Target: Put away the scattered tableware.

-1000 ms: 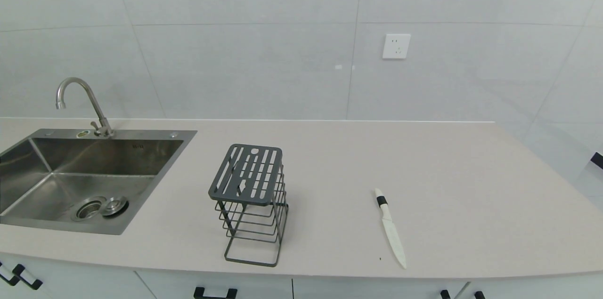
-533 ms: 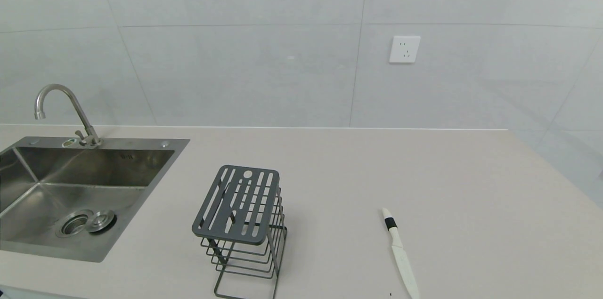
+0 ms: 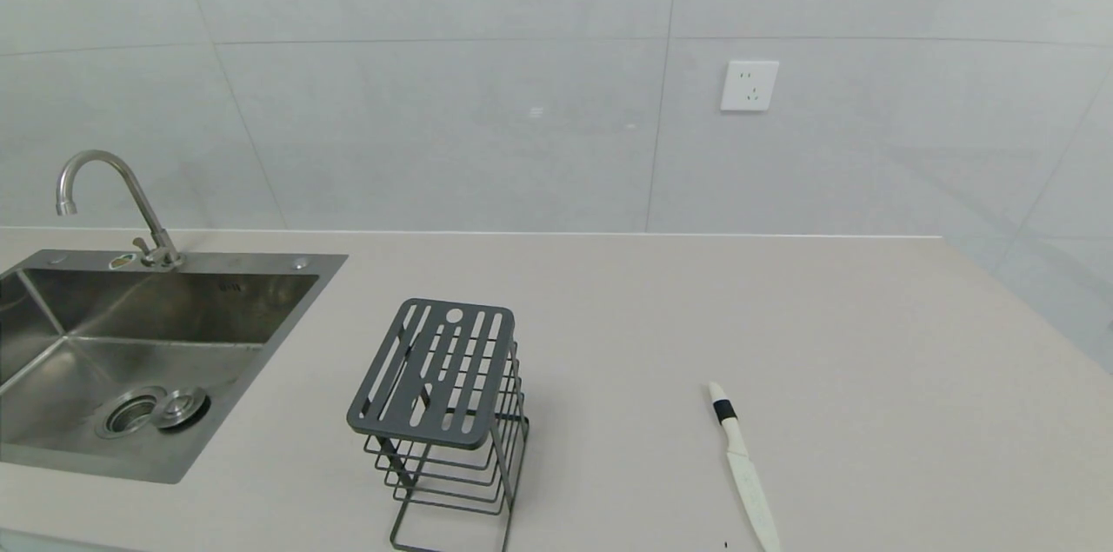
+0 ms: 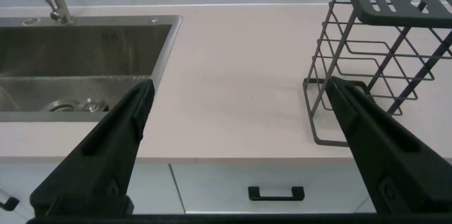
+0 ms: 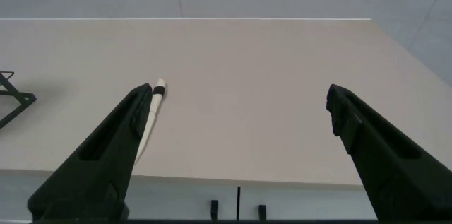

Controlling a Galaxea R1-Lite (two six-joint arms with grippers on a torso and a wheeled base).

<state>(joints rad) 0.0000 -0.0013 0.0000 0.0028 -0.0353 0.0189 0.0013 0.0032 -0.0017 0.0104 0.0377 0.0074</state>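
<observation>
A white knife with a black band [image 3: 742,463] lies flat on the beige counter [image 3: 783,317] at the front right. It also appears in the right wrist view as a knife [image 5: 151,114] just beside one finger of my right gripper [image 5: 233,150], which is open and held in front of the counter's edge. A dark wire rack with a slotted top [image 3: 443,413] stands at the counter's front middle. The rack [image 4: 374,61] is to the side of my left gripper [image 4: 236,146], which is open and held off the counter's front edge.
A steel sink [image 3: 52,343] with a curved tap [image 3: 109,204] is set into the counter at the left. Drawer fronts with black handles [image 4: 276,193] run below the counter edge. A tiled wall with a socket [image 3: 749,85] stands behind.
The whole head view has shifted: the camera moved closer to the counter, so rack and knife now sit lower in the picture. Neither object has moved on the counter.
</observation>
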